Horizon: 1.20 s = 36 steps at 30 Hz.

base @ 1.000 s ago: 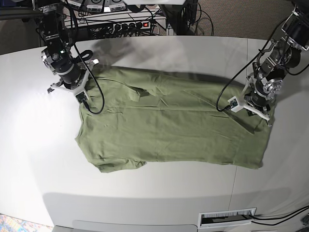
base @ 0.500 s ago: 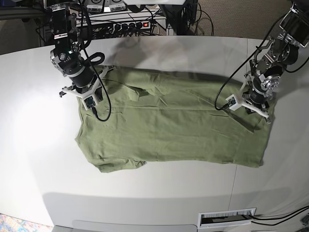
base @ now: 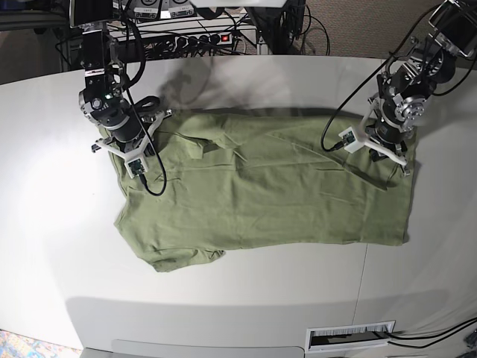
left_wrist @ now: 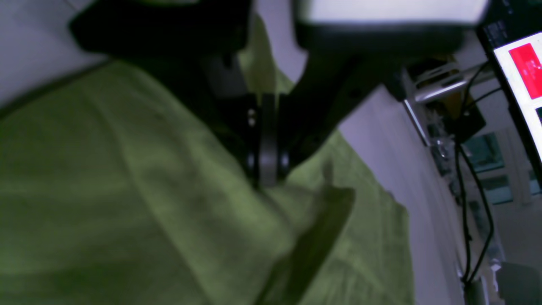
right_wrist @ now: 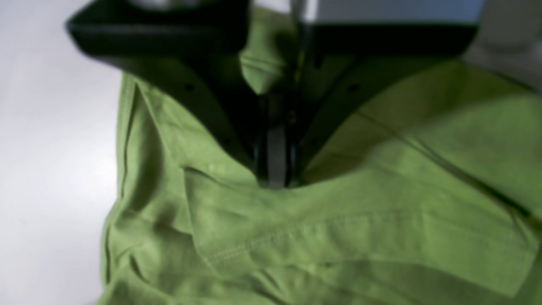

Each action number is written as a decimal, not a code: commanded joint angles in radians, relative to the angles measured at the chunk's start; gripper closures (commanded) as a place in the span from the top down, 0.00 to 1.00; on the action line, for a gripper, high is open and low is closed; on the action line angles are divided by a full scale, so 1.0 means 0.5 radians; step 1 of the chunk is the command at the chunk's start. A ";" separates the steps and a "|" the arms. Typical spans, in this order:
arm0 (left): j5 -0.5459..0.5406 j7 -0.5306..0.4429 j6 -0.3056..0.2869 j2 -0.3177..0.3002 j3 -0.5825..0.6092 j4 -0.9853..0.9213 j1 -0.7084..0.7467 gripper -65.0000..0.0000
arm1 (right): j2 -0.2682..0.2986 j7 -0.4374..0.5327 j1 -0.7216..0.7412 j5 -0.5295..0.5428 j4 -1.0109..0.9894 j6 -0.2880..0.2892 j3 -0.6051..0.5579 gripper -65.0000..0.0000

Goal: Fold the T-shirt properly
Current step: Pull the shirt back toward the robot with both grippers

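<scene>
The olive-green T-shirt [base: 261,194] lies spread across the white table [base: 246,291], its collar end toward the base view's left. My right gripper [base: 128,149] stands on that side at the shirt's far shoulder. In the right wrist view its jaws [right_wrist: 275,178] are shut on a fold of the fabric [right_wrist: 338,237]. My left gripper [base: 389,149] is at the shirt's far right corner by the hem. In the left wrist view it [left_wrist: 266,180] is shut on the cloth [left_wrist: 127,203], which bunches just below the tips.
A power strip and tangled cables [base: 201,37] sit behind the table's back edge. A white barcode label [base: 350,335] lies at the front edge. A monitor with a red patch [left_wrist: 523,67] stands off the table beside the left arm.
The left arm has drawn its end of the shirt's far edge toward the back of the table. The left gripper moved up and inward, and the hem's near corner slid back with it.
</scene>
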 commanded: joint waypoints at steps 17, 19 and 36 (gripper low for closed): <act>0.080 0.204 -0.260 -0.060 0.023 0.036 0.321 0.00 | 0.228 -0.322 -0.336 -0.050 0.281 0.037 0.003 0.00; 0.079 0.204 -0.272 -0.075 0.023 0.083 0.307 0.00 | 0.227 -0.282 -0.325 -0.050 0.282 0.037 0.003 0.00; -0.501 0.575 -0.604 -0.081 0.023 0.382 0.181 0.00 | 0.257 -0.454 -0.373 -0.050 0.294 0.038 0.003 0.00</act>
